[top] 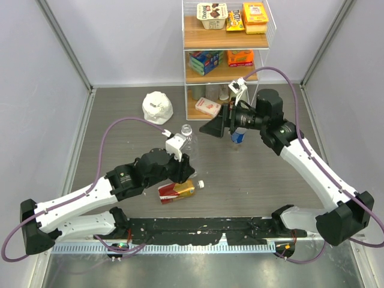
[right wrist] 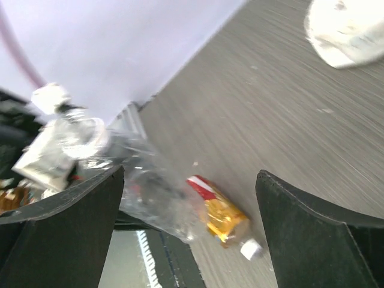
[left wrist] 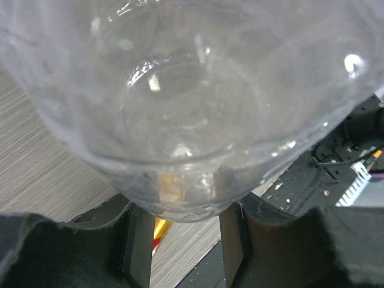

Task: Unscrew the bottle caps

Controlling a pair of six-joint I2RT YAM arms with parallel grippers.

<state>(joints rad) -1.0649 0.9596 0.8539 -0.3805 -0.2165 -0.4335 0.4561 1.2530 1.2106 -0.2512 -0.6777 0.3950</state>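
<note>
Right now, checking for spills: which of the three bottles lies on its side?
The amber bottle with the red-and-gold label; the clear bottle is held in my left gripper and the blue-labelled bottle stands upright.

I can't make out a single word or number from here. The amber bottle [top: 177, 191] wears a red-and-gold label and the blue-label bottle [top: 238, 137] a blue band, but the print on both is too small. The packages [top: 212, 15] on the shelf [top: 225, 41] show coloured printing, all blurred. The white bag [right wrist: 348, 30] bears faint grey marks I cannot read.
</note>
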